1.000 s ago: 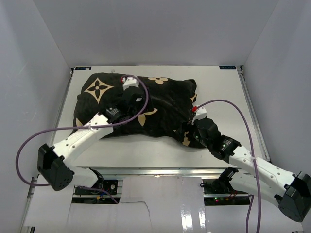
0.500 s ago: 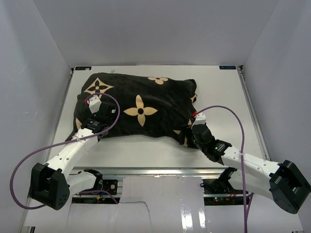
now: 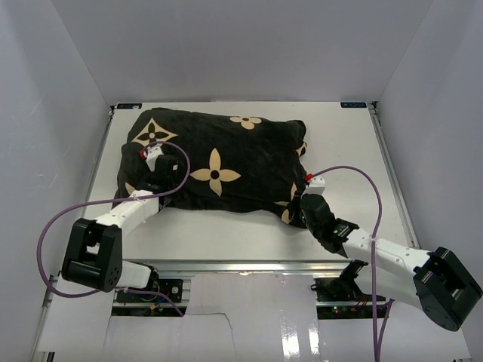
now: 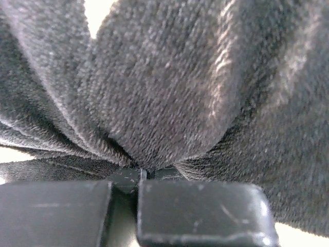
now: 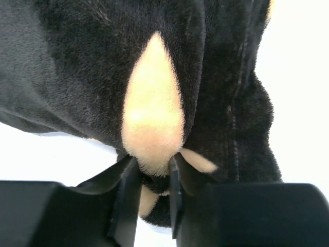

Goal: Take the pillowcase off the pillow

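- The left pincer (image 4: 140, 175) is fully closed. Its two fingertips meet on a small pinch of the pillowcase (image 3: 226, 162), and folds of black pile fan out from that seam.
- From this pincer the pillowcase rises straight ahead and spreads to both sides, filling nearly all of the left wrist view. In the top view most of it lies beyond the pincer and to its right.
- The right pincer (image 5: 151, 170) is closed to a narrow gap, with a fold of the pillowcase held between its fingers (image 5: 128, 195). A tan petal sits directly above the gap.
- From this pincer the fabric runs ahead and to its left, and a stitched edge hangs just to its right. In the top view it grips the near right corner.
- The pillow is covered on all sides by the pillowcase, so none of its surface shows in any view.
- In the top view both sets of fingertips are hidden under the wrists.
- How deep the left pinch goes cannot be told.
- The white table (image 3: 226, 226) lies bare in front of the pillowcase.
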You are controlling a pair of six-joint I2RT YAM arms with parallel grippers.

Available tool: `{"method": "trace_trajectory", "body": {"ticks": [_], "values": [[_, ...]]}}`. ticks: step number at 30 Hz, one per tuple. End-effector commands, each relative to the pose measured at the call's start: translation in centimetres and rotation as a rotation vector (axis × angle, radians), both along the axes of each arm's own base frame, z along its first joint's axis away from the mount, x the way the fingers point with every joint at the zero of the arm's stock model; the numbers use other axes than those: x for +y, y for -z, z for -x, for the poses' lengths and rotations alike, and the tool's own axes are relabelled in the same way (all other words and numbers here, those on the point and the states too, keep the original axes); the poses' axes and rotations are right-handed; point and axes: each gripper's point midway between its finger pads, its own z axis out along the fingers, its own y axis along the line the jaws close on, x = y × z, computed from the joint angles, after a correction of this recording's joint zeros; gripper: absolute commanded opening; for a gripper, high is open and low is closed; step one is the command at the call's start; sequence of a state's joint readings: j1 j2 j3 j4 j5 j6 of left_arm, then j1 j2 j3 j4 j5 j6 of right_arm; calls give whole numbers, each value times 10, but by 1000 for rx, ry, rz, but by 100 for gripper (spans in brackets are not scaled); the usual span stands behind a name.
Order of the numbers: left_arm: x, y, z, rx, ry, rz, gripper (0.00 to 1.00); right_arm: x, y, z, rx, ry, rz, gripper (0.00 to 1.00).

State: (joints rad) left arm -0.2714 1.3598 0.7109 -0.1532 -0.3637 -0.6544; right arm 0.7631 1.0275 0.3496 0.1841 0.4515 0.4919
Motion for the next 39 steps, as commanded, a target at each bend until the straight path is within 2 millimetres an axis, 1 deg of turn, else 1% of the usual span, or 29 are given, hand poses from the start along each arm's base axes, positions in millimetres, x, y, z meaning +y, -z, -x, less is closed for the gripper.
{"method": "trace_trajectory", "body": {"ticks": [1, 2, 3, 5, 6, 8, 9, 10, 12, 13, 14, 15, 16, 17, 18, 19, 20, 21, 23, 24, 25, 27, 29, 30, 31, 32, 34, 36, 39], "values": [[-23, -28, -10, -93, 101, 72, 0, -7, -19, -13, -65, 74, -21, 22], [-34, -37, -7, -110, 130, 72, 0, -11, -28, -14, -86, 97, -34, 8], [-40, -54, -6, -142, 149, 67, 0, -16, -29, -12, -80, 110, -23, 8], [-60, -90, 8, -207, 197, 45, 0, -19, -52, -12, -123, 127, -61, 8], [-68, -112, 14, -225, 217, 35, 0, -26, -53, -9, -112, 145, -47, 8], [-90, -153, 30, -294, 288, 62, 0, -30, -86, -7, -173, 161, -108, 8], [-96, -166, 37, -306, 326, 82, 0, -37, -93, -5, -179, 173, -97, 8], [-106, -200, 43, -370, 377, 121, 0, -43, -115, -1, -207, 182, -114, 8], [-121, -228, 54, -398, 473, 179, 0, -54, -144, 3, -252, 201, -113, 8], [-124, -260, 56, -453, 496, 203, 0, -62, -159, 8, -277, 206, -114, 8], [-131, -272, 57, -461, 530, 219, 0, -68, -193, 8, -336, 225, -138, 8], [-134, -281, 58, -462, 547, 223, 0, -74, -209, 9, -363, 235, -139, 8], [-138, -312, 59, -510, 570, 240, 0, -80, -222, 10, -384, 243, -104, 8], [-142, -321, 57, -512, 580, 244, 0, -86, -255, 11, -430, 262, -130, 8], [-153, -312, 51, -453, 611, 242, 0, -92, -269, 10, -451, 293, -118, 8], [-156, -336, 50, -490, 623, 254, 0, -92, -275, 5, -454, 291, -68, 8], [-160, -337, 45, -481, 631, 250, 0, -97, -297, 4, -485, 319, -77, 8], [-165, -326, 32, -441, 624, 226, 0, -91, -295, -6, -467, 327, -30, 8], [-166, -319, 15, -416, 587, 177, 0, -93, -300, -16, -461, 371, 34, 8], [-165, -305, 6, -377, 567, 144, 1, -90, -294, -22, -446, 380, 66, 8], [-166, -279, -11, -316, 538, 101, 9, -84, -278, -34, -407, 389, 120, 8], [-171, -244, -26, -234, 535, 73, 23, -81, -246, -53, -345, 397, 181, 8], [-166, -230, -36, -203, 517, 53, 56, -74, -225, -68, -299, 340, 159, 8], [-163, -230, -39, -204, 508, 44, 75, -90, -218, -81, -287, 381, 149, 8], [-159, -231, -42, -207, 497, 34, 84, -91, -200, -88, -250, 368, 160, 8], [-156, -242, -41, -222, 508, 15, 92, -101, -193, -96, -233, 371, 156, 8], [-146, -251, -35, -208, 506, -27, 96, -108, -185, -106, -213, 373, 167, 8], [-134, -281, -30, -253, 484, -64, 97, -113, -184, -114, -211, 358, 161, 8], [-109, -290, -16, -247, 428, -119, 97, -115, -187, -119, -216, 349, 146, 8]]}}
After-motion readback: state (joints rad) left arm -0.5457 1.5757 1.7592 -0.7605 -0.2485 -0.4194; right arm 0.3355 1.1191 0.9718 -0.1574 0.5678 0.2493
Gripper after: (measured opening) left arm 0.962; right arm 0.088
